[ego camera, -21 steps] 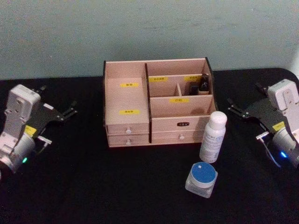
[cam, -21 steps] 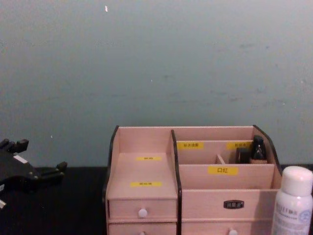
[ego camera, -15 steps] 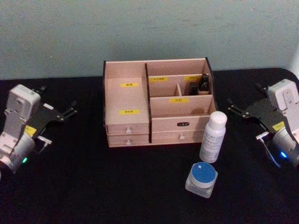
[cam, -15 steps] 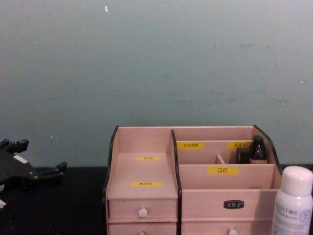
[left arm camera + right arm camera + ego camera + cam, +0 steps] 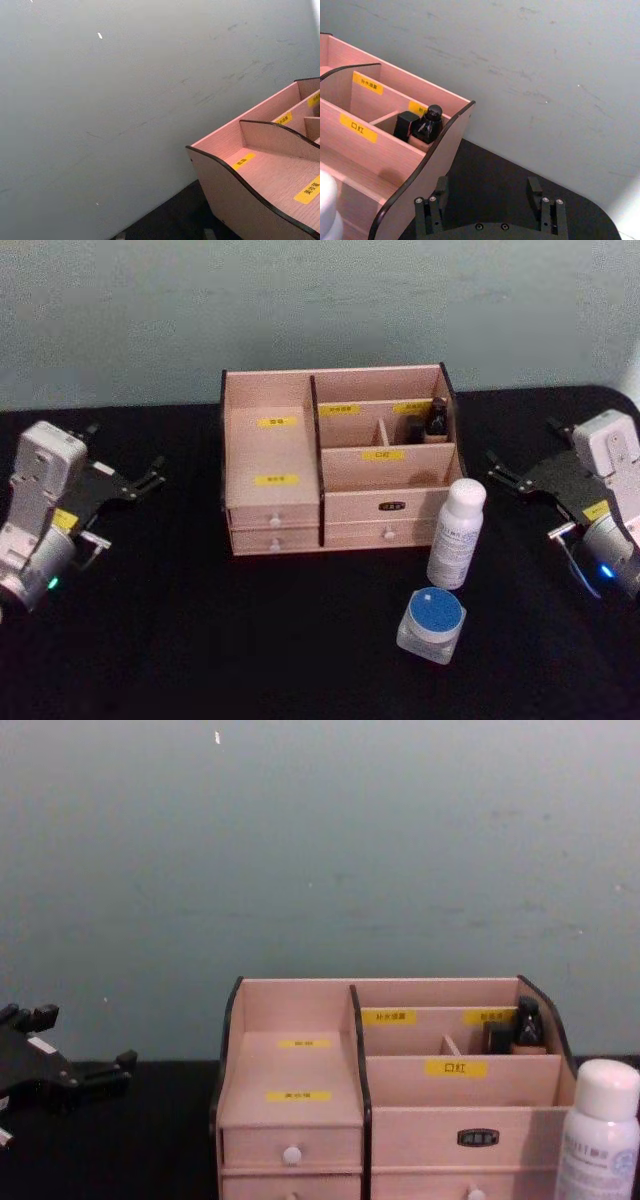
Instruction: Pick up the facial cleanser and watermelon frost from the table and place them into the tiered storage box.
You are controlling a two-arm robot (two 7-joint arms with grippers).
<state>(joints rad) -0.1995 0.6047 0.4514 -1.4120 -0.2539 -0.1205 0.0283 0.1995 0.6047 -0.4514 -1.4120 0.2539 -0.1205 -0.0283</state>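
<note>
The facial cleanser [image 5: 455, 535], a tall white bottle with a rounded cap, stands on the black table just in front of the tiered storage box's right end; it also shows in the chest view [image 5: 600, 1132]. The watermelon frost [image 5: 432, 623], a squat clear jar with a blue lid, sits nearer to me than the bottle. The tiered storage box [image 5: 272, 448] is a pinkish wooden organiser with yellow labels and white-knobbed drawers. My left gripper [image 5: 125, 448] hangs open far left of the box. My right gripper [image 5: 522, 443] hangs open to the right of the box, apart from both items.
A small dark bottle [image 5: 429, 125] and a dark cap stand in the box's back right compartment. A grey-green wall [image 5: 320, 850] rises behind the table. Black tabletop [image 5: 250, 640] stretches in front of the box and to its left.
</note>
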